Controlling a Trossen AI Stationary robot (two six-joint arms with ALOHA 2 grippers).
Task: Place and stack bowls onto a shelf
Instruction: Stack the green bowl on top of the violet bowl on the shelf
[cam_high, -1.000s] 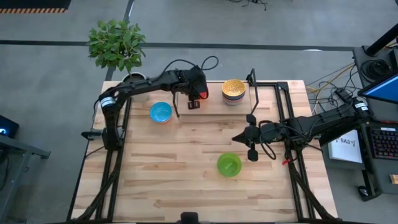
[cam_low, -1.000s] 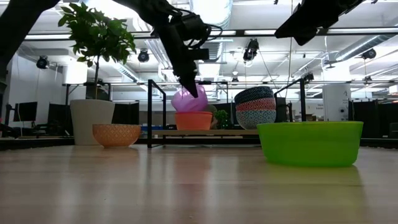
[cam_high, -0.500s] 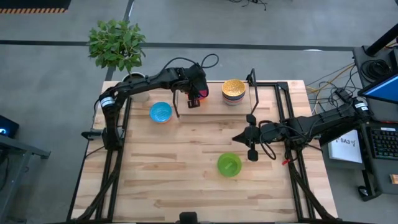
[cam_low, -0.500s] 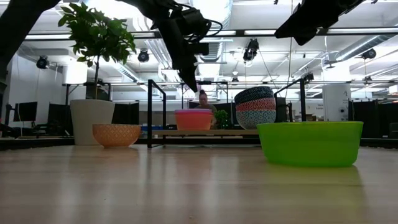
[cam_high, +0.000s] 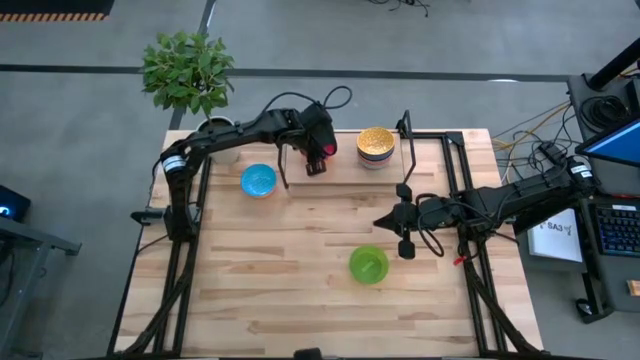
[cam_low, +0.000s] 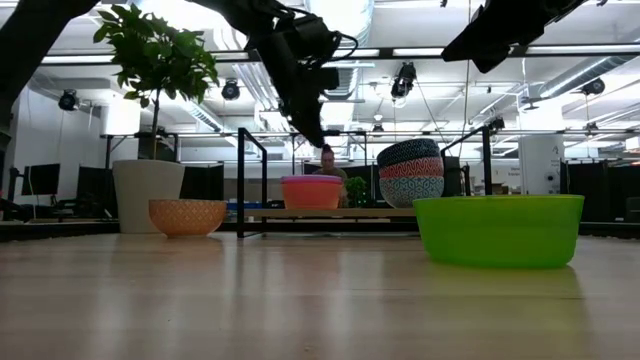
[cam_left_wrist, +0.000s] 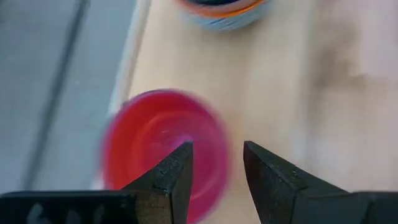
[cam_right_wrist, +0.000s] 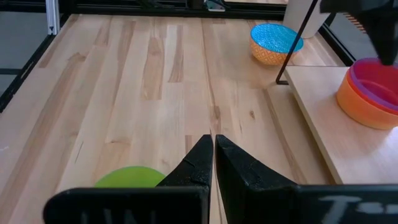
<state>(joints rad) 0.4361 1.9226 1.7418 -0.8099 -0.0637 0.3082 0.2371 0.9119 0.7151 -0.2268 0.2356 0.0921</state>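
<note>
On the shelf (cam_low: 330, 212), at about 12 o'clock on the desk (cam_high: 300, 290), the purple bowl (cam_right_wrist: 375, 79) sits nested in the orange-red bowl (cam_right_wrist: 367, 107). Beside them, a taller stack of bowls (cam_low: 411, 171) occupies the shelf's 3 o'clock end. The left claw (cam_left_wrist: 217, 168) hangs just above the nested pair, its fingers parted and holding nothing; in its own wrist view the purple bowl lies directly beneath the gap.

Two bowls are left on the desk. The orange patterned bowl (cam_high: 258, 180), light blue inside, stands toward 9 o'clock from the left claw, near it and just off the shelf's left upright. The green bowl (cam_high: 368, 264) sits toward 5 o'clock on the desk, just beside the right claw (cam_high: 383, 223), at 6 o'clock from it.

The right claw is pinched closed on nothing and waits well above the desk's middle. Judging by reach, the orange patterned bowl falls to the left arm and the green one to the right, so the next pick likely turns on that split.
</note>
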